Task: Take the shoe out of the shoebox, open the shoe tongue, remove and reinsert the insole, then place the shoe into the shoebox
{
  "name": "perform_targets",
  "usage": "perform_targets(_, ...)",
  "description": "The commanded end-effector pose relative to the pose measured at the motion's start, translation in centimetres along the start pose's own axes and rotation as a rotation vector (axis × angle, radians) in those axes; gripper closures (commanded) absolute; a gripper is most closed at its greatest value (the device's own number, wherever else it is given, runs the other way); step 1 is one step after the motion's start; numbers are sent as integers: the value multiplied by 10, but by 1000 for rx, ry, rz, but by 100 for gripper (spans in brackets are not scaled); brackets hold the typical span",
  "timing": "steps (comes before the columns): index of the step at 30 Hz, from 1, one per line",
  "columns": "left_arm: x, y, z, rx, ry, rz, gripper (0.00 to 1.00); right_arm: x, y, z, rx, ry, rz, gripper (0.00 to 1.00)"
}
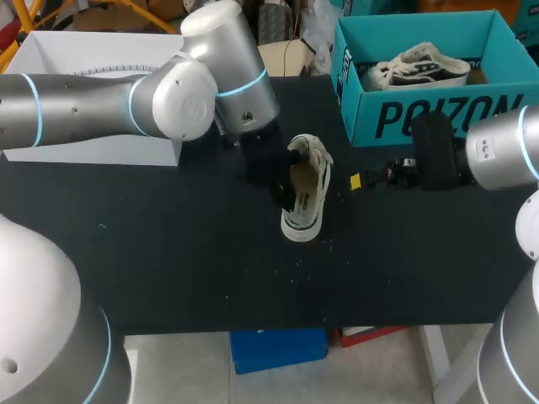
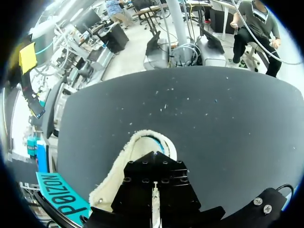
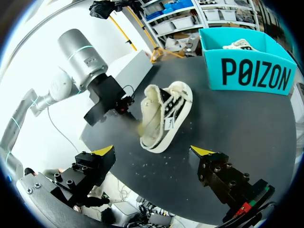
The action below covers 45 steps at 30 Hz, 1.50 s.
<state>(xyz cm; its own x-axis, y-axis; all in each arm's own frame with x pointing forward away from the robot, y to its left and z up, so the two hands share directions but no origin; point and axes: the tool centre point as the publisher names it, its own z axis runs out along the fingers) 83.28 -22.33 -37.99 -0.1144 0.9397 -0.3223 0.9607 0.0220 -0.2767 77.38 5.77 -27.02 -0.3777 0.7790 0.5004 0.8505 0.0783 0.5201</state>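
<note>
So, the shoe (image 1: 305, 192) is out of the shoebox (image 1: 421, 122) and lies approx mid-table on the table (image 1: 168, 269), in front of the box and apart from it. It stands upright on its sole, w/ the tan inside showing in the head view. Long axis runs roughly far-to-near, one end twd the back edge, the other twd the robot. I can't tell toe from heel w/ confidence.

Key relation: the shoe sits btwn the two arms, but not evenly. The left gripper (image 1: 278, 172) is right at the shoe's left side, touching it at or near the opening. In the left wrist view the fuzzy white rim curves round just ahead of the black gripper body. Tips are hidden there, so I can't tell whether it's clamped on anything or slack.

The right gripper (image 3: 152, 152) is off the shoe's right side, near but clearly apart. It's spread wide and holds nothing, w/ the shoe ahead of the gap.

Judgement: the L arm is steadying or working the opening (tongue/insole stage). Any R-arm move means coming in sideways, across the long axis, twd the laced upper.

A second shoe (image 1: 417, 69) lies inside the box.
</note>
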Motion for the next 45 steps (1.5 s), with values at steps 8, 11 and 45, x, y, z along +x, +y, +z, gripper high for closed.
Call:
perform_targets(8,7,20,9,-60,131,5,100,1,1,1,2,-3,1,0)
perform_targets(11,3,22,12,-78,128,13,100,1,1,1,2,-3,1,0)
perform_targets(45,-44,42,-110,-125,-522,-203,100,1,1,1,2,-3,1,0)
